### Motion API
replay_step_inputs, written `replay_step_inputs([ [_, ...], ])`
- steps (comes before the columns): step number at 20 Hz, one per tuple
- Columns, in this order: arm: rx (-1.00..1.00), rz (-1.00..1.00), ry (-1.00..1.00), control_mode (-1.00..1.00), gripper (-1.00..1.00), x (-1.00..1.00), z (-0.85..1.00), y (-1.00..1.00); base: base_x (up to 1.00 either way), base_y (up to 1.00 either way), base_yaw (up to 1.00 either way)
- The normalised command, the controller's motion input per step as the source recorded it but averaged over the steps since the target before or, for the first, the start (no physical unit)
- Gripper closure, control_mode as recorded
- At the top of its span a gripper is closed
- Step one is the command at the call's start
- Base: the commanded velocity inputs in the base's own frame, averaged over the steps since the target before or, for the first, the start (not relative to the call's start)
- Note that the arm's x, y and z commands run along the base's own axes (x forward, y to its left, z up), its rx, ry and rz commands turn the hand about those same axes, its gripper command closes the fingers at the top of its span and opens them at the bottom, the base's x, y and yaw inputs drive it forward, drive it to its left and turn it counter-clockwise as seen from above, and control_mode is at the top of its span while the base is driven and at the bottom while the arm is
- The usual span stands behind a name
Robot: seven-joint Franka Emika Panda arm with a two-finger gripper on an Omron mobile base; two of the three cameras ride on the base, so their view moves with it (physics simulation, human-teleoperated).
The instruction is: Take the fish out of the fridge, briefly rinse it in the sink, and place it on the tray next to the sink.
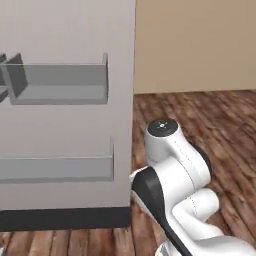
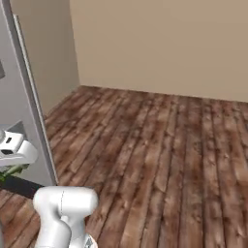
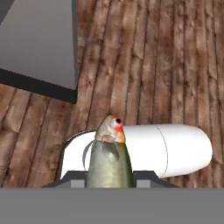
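Observation:
My gripper (image 3: 109, 183) is shut on the fish (image 3: 108, 159), a slender greenish-silver body with an orange-marked head that points away from the hand, over the wooden floor. Dark fingertips (image 3: 73, 183) flank it on both sides. In the right base view the white hand sits at the left edge with a green bit of the fish (image 2: 14, 170) under it. The fridge door (image 1: 65, 125) stands open at the left, its pale grey inside carrying two door shelves; its lower corner (image 3: 39, 43) lies to the upper left of the fish. The sink and the tray are out of view.
Brown plank floor (image 2: 155, 155) stretches to a beige wall (image 2: 160, 43) ahead and to the right. The door's dark bottom edge (image 1: 65, 219) runs near the floor, close to the arm's elbow (image 1: 170, 165).

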Motion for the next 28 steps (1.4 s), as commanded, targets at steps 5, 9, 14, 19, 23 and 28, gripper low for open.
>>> replay_step_inputs([
  [5,0.00,0.00,0.00,1.00,1.00,0.00,0.00,0.00,-0.18,0.00,-1.00],
  [9,0.00,0.00,0.00,1.00,1.00,0.00,0.00,0.00,-0.08,0.00,-1.00],
  [14,0.00,0.00,0.00,1.00,1.00,0.00,0.00,0.00,0.00,-0.17,-1.00],
  [19,0.00,0.00,0.00,1.00,1.00,0.00,0.00,0.00,0.01,-0.43,-0.99],
  [23,0.00,0.00,0.00,1.00,1.00,0.00,0.00,0.00,0.77,-0.49,-0.64],
  [28,0.00,0.00,0.00,1.00,1.00,0.00,0.00,0.00,1.00,-0.08,-0.30],
])
